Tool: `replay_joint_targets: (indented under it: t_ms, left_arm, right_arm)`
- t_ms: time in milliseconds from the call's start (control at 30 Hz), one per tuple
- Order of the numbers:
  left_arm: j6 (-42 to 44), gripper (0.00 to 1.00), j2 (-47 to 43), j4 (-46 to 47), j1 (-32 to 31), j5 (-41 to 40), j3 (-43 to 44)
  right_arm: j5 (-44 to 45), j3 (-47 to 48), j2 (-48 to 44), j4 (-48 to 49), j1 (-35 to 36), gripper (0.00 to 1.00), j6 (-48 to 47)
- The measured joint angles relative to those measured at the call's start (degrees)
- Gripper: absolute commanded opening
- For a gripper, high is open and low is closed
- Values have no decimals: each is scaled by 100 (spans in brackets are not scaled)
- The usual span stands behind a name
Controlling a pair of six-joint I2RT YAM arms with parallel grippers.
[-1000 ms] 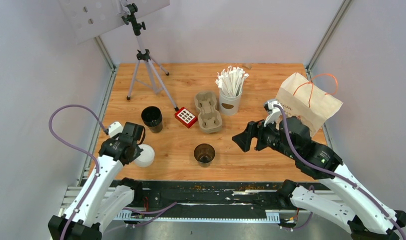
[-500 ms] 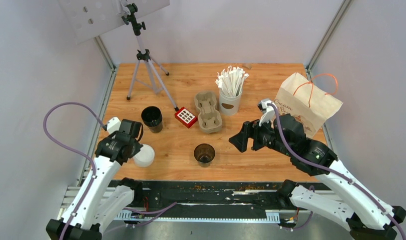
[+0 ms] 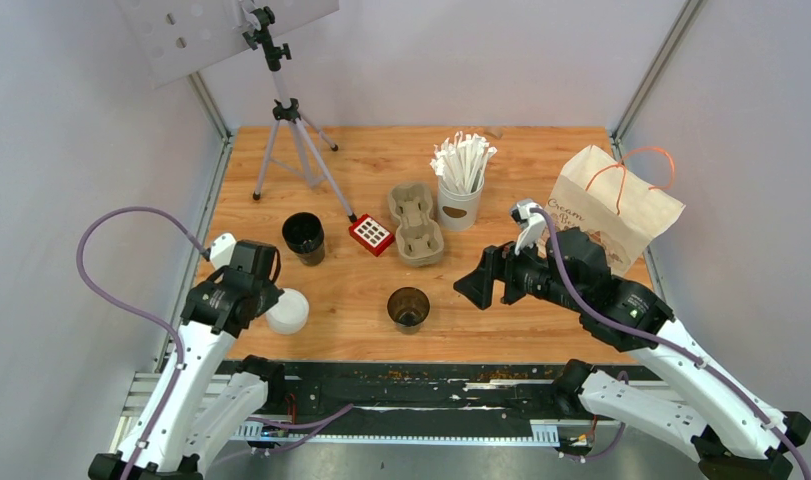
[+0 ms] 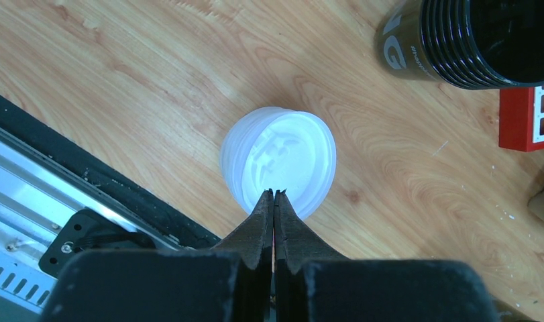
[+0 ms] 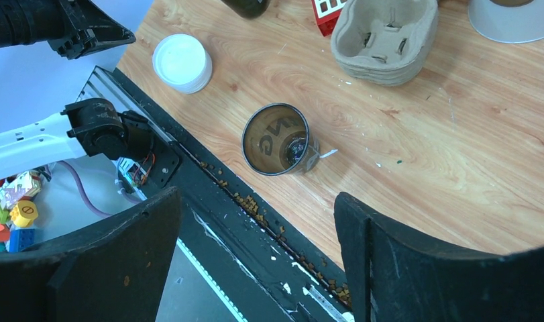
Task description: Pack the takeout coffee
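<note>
Little is done: the near cup [image 3: 409, 307], by the worktop's near edge, and the far cup [image 3: 303, 237], toward its left edge, stand lidless outside the tray [image 3: 421, 246]. The left gripper [image 4: 274, 194], shut and empty, hovers over the lids [image 4: 279, 157]; the right gripper [image 5: 255, 208] gapes empty.

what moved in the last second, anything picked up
The right gripper, open, slid left toward the near cup. The left gripper, shut, rose slightly by the white lids. Nothing was grabbed or released. Both cups, including the far cup, the lids, tray and bag stayed put.
</note>
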Motion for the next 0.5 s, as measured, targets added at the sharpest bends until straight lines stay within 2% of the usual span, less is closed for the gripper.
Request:
replay_joint_targets:
  t_ms: [33,100,200,500]
  left_arm:
    - [22,0,-31,-13,0,2,0]
    - [87,9,-72,-22,0,-13,0]
    - [153,18,-96,-26,0,-85,-42]
    - [254,29,490,33,0,-358,-240]
  right_arm:
    - [-24,0,15,2,0,84,0]
    - [-66,0,46,17,0,84,2]
    - [-101,0,98,44,0,83,4]
    - [-103,-138,37,212,0,83,44]
